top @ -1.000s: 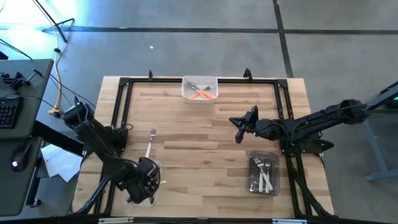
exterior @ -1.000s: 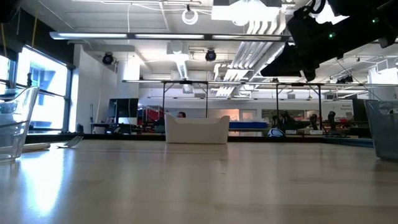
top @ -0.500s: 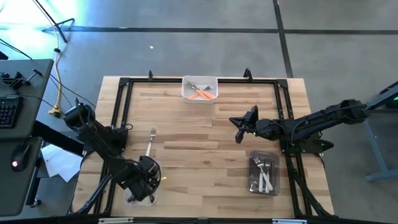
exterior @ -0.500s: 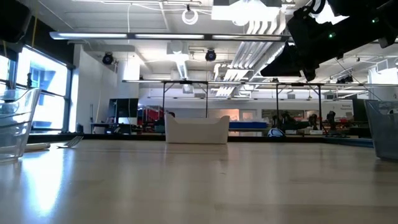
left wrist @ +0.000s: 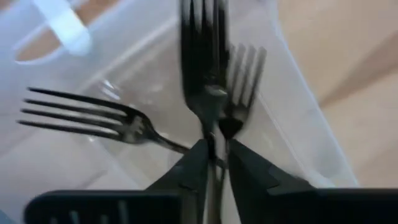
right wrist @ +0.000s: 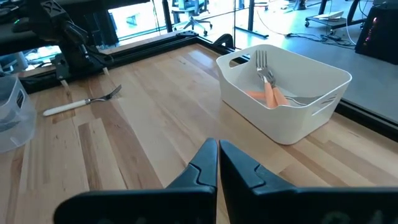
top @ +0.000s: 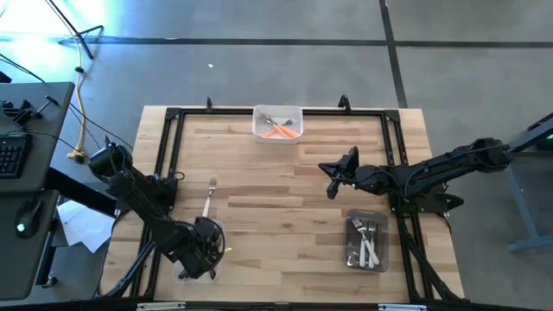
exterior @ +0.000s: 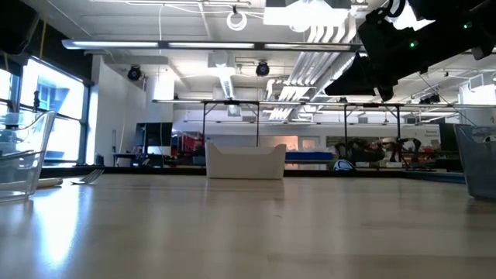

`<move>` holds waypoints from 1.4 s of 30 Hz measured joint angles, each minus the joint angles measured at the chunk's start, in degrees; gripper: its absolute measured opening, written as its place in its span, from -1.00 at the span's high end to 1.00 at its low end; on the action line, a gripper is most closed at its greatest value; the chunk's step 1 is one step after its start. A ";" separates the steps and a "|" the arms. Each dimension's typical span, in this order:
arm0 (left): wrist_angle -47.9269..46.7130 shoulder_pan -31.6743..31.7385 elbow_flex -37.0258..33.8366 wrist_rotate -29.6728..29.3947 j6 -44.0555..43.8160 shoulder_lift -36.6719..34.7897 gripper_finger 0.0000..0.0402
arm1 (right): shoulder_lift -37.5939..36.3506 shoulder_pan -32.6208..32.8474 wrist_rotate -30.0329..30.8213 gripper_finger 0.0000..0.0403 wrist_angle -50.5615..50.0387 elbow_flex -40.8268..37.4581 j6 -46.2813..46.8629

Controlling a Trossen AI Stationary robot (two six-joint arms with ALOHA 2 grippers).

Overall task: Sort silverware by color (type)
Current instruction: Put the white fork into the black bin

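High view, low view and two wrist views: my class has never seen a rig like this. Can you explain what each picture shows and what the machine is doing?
The machine is two dark robot arms at a wooden table, sorting forks by handle. The high view looks straight down, the low view looks level across the tabletop, and each wrist view looks past one arm's own gripper.

A white tray holds orange-handled forks. A clear tray holds white-handled forks. One loose fork lies on the wood.

The left gripper is over another see-through bin with a dark fork right at it. I cannot tell whether it is gripped or released. The right gripper is shut, empty, and waits above the table.
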 joint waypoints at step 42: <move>-1.55 46.99 -19.94 11.81 39.00 -16.76 0.16 | 0.00 -1.03 -2.62 1.00 0.94 0.04 -1.51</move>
